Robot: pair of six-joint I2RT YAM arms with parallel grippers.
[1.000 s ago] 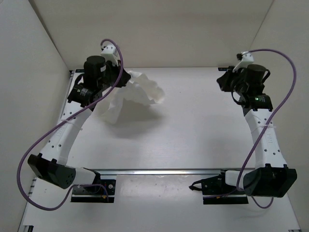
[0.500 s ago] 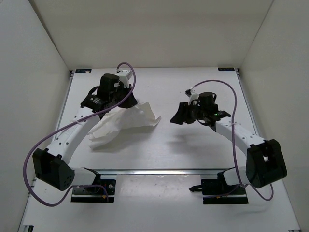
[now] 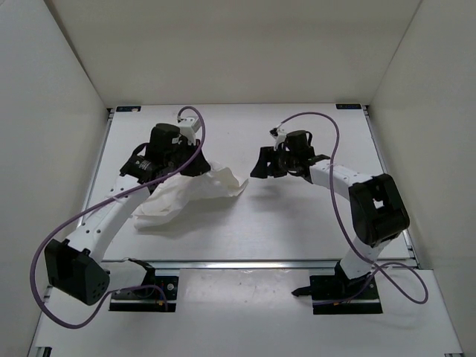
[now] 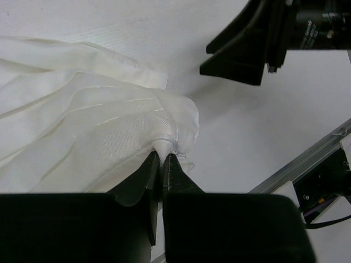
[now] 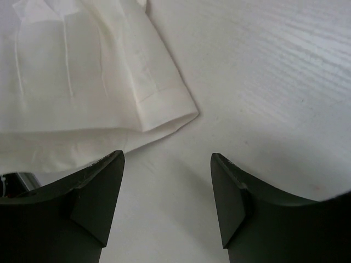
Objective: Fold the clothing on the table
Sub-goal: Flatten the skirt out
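White walls point(image 3: 223, 52) box in the white desk point(image 3: 297, 223), a flat, matte surface with a silver rail point(image 3: 253, 262) along its near edge. The clothing point(image 3: 186, 195) lies crumpled on the desk's left half, one bunched edge lifted. The left end effector point(image 4: 162, 156) is pinched narrow on that bunch. The right end effector point(image 5: 167, 159) stands wide and empty, just beside a hemmed corner. The step in hand is probably taking that corner. It should come in low, slide one finger under the hem and pinch close to the edge. Then the arms can draw apart gently so the thin fabric spreads rather than drags.
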